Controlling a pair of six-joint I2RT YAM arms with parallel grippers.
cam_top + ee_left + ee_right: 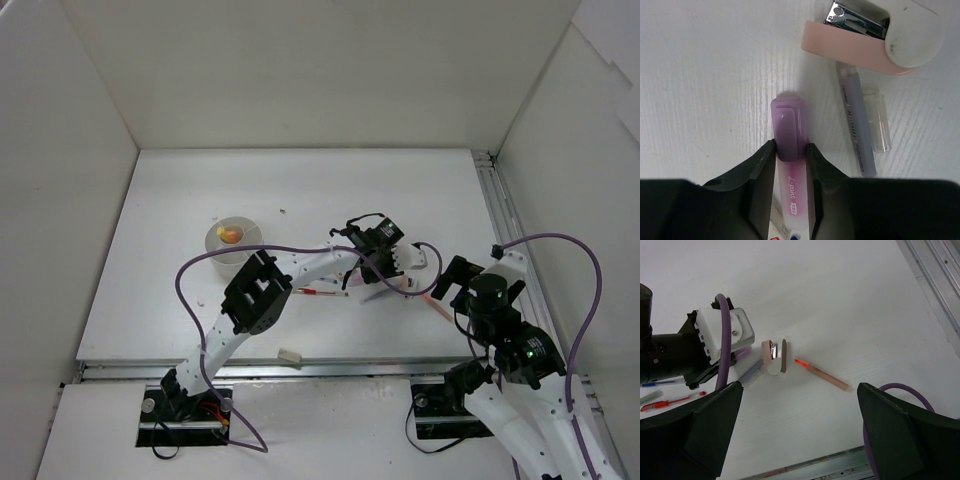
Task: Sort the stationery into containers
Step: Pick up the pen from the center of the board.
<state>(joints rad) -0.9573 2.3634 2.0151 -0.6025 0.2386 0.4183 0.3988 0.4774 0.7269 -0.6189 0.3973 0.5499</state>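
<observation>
My left gripper [790, 150] is shut on a pink highlighter with a purple cap [788, 127], low over the table. A lilac pen [856, 120] and a clear cap [878, 120] lie just right of it. In the top view my left gripper [386, 266] is mid-table. The round white divided cup [232, 238] stands far left and holds orange and yellow items. An orange marker [824, 376] lies under my right gripper [800, 425], which is wide open and empty. A red pen [320, 292], a blue pen [655, 383] and a cream eraser [290, 355] lie on the table.
A pink and white stapler [875, 35] lies beyond the highlighter's tip; it also shows in the right wrist view [774, 356]. White walls enclose the table on three sides. A metal rail [505, 235] runs along the right edge. My right arm [485, 285] hovers at the right.
</observation>
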